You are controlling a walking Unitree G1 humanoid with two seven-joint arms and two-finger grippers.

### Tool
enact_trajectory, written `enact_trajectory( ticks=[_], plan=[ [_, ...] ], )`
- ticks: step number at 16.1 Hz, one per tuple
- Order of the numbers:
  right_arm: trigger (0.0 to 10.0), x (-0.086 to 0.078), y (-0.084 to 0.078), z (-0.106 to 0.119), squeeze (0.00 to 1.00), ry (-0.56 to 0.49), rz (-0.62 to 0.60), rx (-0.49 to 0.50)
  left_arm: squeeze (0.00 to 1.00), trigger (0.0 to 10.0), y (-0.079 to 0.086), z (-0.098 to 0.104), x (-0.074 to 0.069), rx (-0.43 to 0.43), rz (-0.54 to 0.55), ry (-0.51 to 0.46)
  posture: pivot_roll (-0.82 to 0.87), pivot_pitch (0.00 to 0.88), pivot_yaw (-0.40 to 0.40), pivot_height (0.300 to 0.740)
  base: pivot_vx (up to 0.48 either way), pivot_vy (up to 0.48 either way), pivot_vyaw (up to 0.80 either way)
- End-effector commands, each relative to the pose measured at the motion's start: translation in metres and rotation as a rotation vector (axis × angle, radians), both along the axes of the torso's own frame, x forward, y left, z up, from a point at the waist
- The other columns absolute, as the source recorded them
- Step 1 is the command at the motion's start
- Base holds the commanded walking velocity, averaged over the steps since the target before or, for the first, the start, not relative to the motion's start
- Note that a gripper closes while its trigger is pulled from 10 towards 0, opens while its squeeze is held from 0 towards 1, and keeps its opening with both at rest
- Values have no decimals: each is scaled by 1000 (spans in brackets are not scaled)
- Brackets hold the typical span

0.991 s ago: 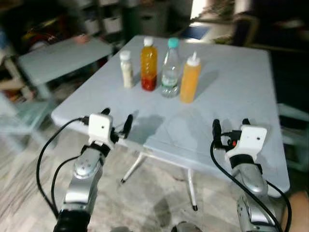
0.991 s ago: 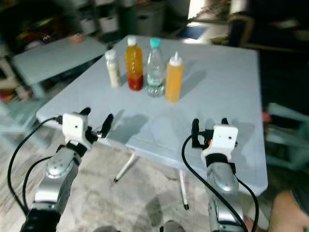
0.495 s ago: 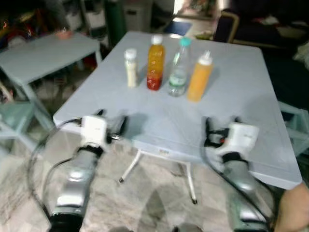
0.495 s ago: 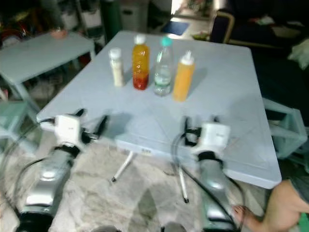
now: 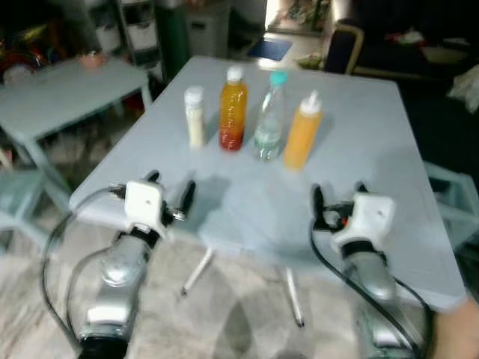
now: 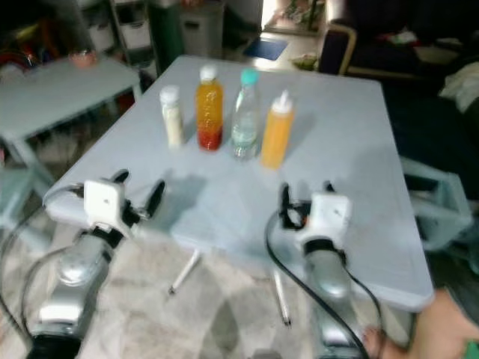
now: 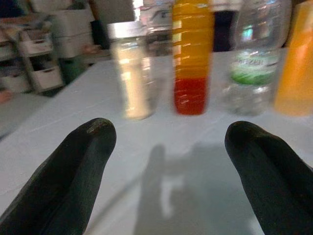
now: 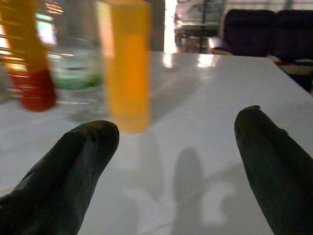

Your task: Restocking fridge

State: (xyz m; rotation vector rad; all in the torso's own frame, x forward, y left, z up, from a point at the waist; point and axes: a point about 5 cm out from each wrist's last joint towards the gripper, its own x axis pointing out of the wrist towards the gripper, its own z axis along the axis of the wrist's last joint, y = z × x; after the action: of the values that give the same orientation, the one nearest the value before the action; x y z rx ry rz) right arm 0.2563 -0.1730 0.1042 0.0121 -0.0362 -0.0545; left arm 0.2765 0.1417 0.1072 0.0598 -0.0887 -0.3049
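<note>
Barely started, by the look of it. Four bottles (image 5: 251,117) standing in a row on the table (image 5: 359,142), none picked up. Left gripper (image 5: 169,193) and right gripper (image 5: 338,200) near the table's front edge, fingers spread, holding nothing.

My matt black rubbery fingers (image 7: 73,181) are hovering over a smooth, faintly glossy plastic table (image 5: 374,142); clear glossy plastic bottles (image 5: 269,116) are gleaming ahead.

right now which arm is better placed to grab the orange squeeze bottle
Right, probably. The squeeze bottle stands at the right end of the row, and the right tool is open on that side of the table. The left tool sits nearer the small white bottle.
</note>
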Motion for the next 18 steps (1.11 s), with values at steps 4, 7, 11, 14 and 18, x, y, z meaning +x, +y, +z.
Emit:
enact_trajectory(
  ticks=[4,7,11,14,18],
  plan=[
    [10000,2,3,3,0,-12,9,5,0,10000,0,0,-2,-1,-23,6,-26,37,9,740,379,0,0],
    [10000,3,3,3,0,-11,14,2,0,10000,-1,1,-3,-10,-29,6,-24,40,6,740,96,0,0],
    [10000,2,5,2,0,-7,23,-1,0,10000,1,0,-6,-9,-30,13,-18,60,11,740,0,0,0],
    [10000,9,3,6,0,-27,35,-10,0,10000,4,0,-8,-4,-29,21,-11,76,17,740,0,0,0],
    [10000,19,-2,17,188,-79,12,-26,0,10000,5,1,-10,3,-32,22,0,83,22,740,0,0,0]
  ],
)
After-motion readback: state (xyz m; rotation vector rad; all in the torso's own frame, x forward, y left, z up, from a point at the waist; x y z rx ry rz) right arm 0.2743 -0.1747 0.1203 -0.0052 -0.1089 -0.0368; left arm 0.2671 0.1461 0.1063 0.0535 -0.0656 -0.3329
